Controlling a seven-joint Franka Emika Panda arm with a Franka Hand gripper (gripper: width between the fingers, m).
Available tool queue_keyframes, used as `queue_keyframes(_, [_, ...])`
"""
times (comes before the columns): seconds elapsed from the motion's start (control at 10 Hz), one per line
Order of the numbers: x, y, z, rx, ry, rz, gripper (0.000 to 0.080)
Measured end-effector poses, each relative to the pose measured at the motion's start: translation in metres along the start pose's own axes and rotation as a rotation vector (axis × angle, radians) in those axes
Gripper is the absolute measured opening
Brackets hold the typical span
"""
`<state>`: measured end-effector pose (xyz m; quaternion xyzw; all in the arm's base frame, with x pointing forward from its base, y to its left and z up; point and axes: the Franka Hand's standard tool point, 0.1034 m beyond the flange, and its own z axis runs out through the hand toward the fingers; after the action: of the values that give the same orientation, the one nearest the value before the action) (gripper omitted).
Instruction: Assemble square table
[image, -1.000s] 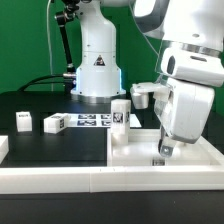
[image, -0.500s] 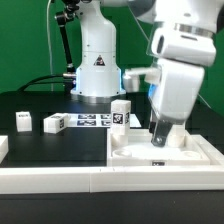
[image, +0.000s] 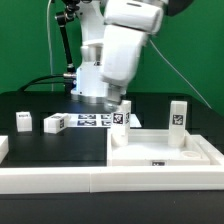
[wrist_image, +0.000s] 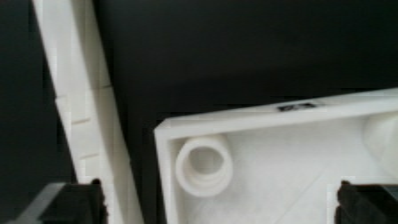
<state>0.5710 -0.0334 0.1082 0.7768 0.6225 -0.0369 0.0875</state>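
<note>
Two legs stand at the far corners of the table top (image: 195, 150). Two more legs (image: 55, 123) wait on the counter (image: 60, 145). The hand (wrist_image: 217, 200) is wide apart, holding nothing.

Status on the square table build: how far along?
Done: two white tagged leg blocks stand upright at the far corners of the large white square tray-like top. In hand: nothing, gripper open. Left: two loose leg blocks on the black table; empty socket.
</note>
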Motion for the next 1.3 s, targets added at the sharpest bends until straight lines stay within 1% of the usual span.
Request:
queue_keyframes(0.1, [-0.017,-0.008,0.002,0.002,0.005,0.01,0.0648])
queue_keyframes(0.2, [-0.029,-0.017,0.011,0.011,0.005,0.021,0.0648])
queue_keyframes(0.3, [-0.03,-0.018,0.013,0.017,0.003,0.037,0.0648])
queue_keyframes(0.4, [-0.03,-0.018,0.012,0.017,0.004,0.055,0.0648])
queue_keyframes(0.6, [-0.029,-0.019,0.013,0.019,0.003,0.181,0.0648])
queue_keyframes(0.7, [-0.033,-0.02,0.017,0.021,0.009,0.275,0.0648])
queue_keyframes(0.8, [-0.048,-0.027,0.027,0.038,0.016,0.376,0.0648])
queue_keyframes(1.1, [-0.085,-0.044,0.038,0.086,0.01,0.604,0.0648])
queue_keyframes(1.2, [-0.096,-0.047,0.041,0.102,0.017,0.694,0.0648])
queue_keyframes(1.3, [-0.097,-0.046,0.042,0.077,0.027,0.719,0.0648])
